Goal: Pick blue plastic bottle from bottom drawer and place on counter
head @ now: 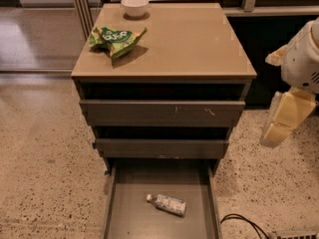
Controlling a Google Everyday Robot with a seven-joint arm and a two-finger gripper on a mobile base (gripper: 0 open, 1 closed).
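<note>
The gripper (pixel 284 121) hangs at the right edge of the view, beside the cabinet at the height of the upper drawers and well apart from everything. It is spread wide open, and it carries nothing.

The task looks barely begun. The bottom drawer (pixel 130 193) is pulled out, and the blue plastic bottle (pixel 168 204) lies on its side on the drawer floor, white cap to the left. Reaching, grasping, lifting and setting it down all remain. The desk (pixel 189 39), the cabinet's tan top, has bare room right of the green snack bag (pixel 117 38) and white bowl (pixel 135 5).

The bag bears white lettering, perhaps "duo". The bottle's label reads as speckle only.
</note>
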